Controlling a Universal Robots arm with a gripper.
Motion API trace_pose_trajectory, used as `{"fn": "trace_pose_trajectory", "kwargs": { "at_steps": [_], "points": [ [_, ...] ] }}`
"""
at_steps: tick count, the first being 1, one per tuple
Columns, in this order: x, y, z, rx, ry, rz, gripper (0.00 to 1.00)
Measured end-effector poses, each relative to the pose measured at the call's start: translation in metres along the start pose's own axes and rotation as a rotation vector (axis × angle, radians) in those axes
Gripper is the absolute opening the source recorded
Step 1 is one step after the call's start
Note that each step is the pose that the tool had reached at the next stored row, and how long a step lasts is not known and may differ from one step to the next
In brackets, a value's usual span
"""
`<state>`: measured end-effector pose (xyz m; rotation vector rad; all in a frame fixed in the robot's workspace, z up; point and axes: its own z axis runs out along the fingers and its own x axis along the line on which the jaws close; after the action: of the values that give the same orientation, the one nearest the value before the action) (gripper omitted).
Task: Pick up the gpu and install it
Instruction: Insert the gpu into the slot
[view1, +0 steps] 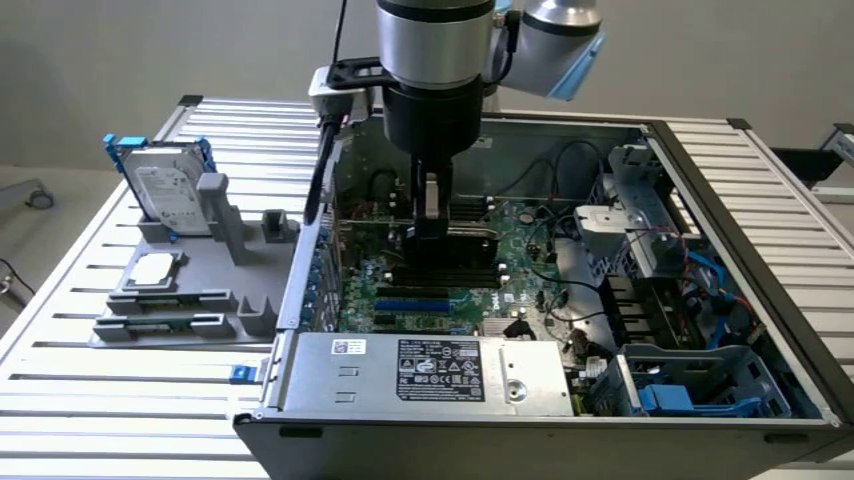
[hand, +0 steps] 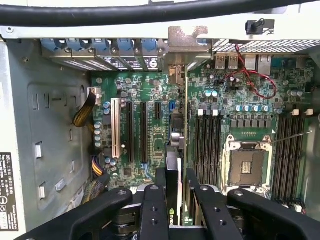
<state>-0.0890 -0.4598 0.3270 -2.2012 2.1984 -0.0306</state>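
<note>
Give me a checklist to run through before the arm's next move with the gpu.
1. gpu clamped between the jaws: ok.
2. gpu inside the case, over the motherboard: ok.
3. Long slots free of other cards: ok.
4. gpu edge lined up with a slot: cannot tell.
5. Red wires clear of the gpu: ok.
6. gpu seated in a slot: not yet.

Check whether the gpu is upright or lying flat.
Upright, on edge: the gpu shows as a thin strip clamped between the jaws, over the motherboard.
</note>
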Motion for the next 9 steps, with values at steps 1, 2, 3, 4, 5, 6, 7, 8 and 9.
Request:
{"fn": "trace_pose_trajectory", "kwargs": {
  "at_steps": [1, 2, 3, 4, 5, 6, 7, 8, 9],
  "points": [
    [0.000, 0.0002, 0.0016, 0.0006, 0.0000, 0.000, 0.26],
    [0.001, 0.0003, 0.0032, 0.0011, 0.0001, 0.000, 0.26],
    [0.001, 0.0004, 0.0048, 0.0016, 0.0001, 0.000, 0.26],
    [0.001, 0.0005, 0.0066, 0.0020, 0.0000, 0.000, 0.26],
    [0.002, 0.0006, 0.0081, 0.0023, 0.0001, 0.000, 0.26],
    [0.002, 0.0007, 0.0094, 0.0026, 0.0001, 0.000, 0.26],
    [0.002, 0.0008, 0.0106, 0.0027, -0.0001, 0.000, 0.26],
    [0.003, 0.0010, 0.0116, 0.0028, 0.0000, 0.000, 0.26],
    [0.003, 0.0011, 0.0128, 0.0027, 0.0001, 0.000, 0.26]
  ]
}}
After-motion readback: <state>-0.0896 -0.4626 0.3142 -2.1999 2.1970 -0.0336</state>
